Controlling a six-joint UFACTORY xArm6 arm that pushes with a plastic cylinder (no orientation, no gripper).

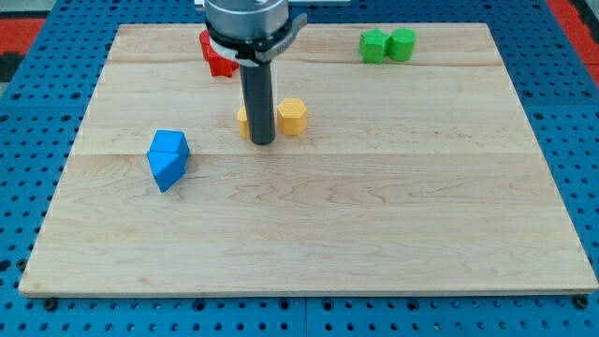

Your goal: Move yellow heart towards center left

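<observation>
Camera view: my tip [262, 142] touches yellow heart [245, 121], seemingly; no claw visible.

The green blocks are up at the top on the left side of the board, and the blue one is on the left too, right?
Not quite. The camera view shows the green blocks at the view's top right, not left. The blue block is indeed on the left of the wooden board.
</observation>
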